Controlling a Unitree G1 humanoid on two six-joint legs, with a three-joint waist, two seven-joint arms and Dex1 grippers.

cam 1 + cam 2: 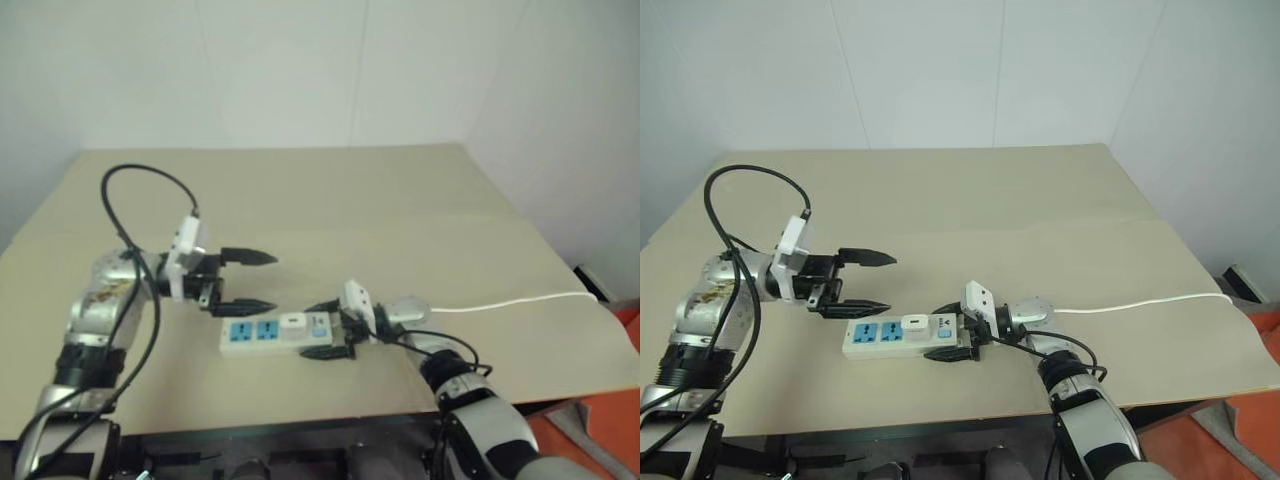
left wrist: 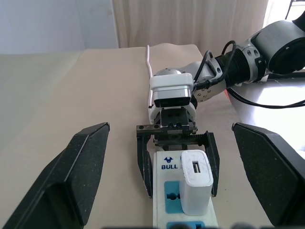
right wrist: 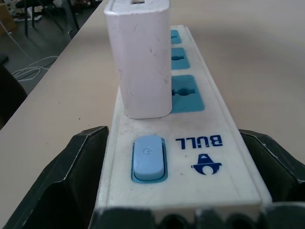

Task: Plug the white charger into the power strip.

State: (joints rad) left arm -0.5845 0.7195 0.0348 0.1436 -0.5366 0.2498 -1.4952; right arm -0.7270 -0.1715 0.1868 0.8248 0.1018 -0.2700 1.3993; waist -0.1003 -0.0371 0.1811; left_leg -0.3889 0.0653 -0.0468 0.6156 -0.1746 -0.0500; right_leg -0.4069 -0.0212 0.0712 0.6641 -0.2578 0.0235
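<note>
A: Where is the white charger [image 2: 195,187] now?

B: Standing upright in a socket of the power strip [image 1: 275,334], next to the switch end. It looks seated, so I judge the plugging done.

A: And the grippers?

B: The left gripper [image 1: 247,282] hangs released, fingers spread wide, above the strip's far end and clear of the charger. The right gripper [image 1: 333,328] straddles the cord end, one finger along each side; its jaws look slack against the sides rather than clamped.

A: How does the strip lie?

B: Long axis across the counter [image 1: 330,200], left to right, cord trailing towards the right edge. The right gripper is nearer the charger, just beside it.

A: Any writing?

B: "BULL" in blue, with a small logo, beside the pale blue switch [image 3: 148,158].
</note>
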